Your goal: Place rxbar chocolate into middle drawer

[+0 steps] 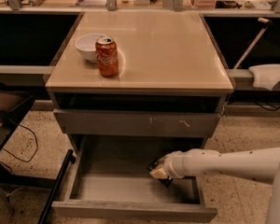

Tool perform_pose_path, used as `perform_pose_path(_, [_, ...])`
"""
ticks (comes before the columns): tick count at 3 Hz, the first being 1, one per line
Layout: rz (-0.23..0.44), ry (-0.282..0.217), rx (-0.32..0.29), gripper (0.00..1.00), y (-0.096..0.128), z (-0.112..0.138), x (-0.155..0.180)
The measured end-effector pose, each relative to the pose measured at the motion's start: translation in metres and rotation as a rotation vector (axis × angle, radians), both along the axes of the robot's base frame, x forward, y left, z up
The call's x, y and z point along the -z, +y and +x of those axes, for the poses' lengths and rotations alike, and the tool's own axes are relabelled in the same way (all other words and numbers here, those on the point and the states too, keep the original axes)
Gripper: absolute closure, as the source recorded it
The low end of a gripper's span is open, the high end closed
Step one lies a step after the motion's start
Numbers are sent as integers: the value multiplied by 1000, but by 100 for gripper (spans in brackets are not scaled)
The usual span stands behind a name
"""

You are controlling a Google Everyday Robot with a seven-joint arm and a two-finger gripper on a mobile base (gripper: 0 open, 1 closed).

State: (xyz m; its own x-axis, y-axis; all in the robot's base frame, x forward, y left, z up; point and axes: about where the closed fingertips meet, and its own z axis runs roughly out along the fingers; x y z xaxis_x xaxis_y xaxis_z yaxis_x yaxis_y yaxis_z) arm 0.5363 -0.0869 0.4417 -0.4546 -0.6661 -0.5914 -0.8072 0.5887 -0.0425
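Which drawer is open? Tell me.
The middle drawer, pulled out below the shut, scratched drawer front; the end effector holds the rxbar chocolate over its right side.

— Where is the soda can point(107, 56)?
— On the worktop point(177, 55), upper left of the frame, touching the bowl point(87, 45) behind it.
— And lower?
— Under the worktop is a shut drawer front point(140, 123). Below it the middle drawer point(130, 211) stands open. The gripper point(157, 171) is inside its right part, rxbar chocolate point(154, 164) at its tip.

Smooth, perhaps plastic gripper point(157, 171) inside matt wood-look middle drawer point(130, 210)
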Motion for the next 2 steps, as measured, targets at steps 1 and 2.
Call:
perform_pose_path(1, [28, -25, 85, 100, -17, 8, 67])
perform_pose_path(2, [30, -24, 86, 100, -16, 7, 69])
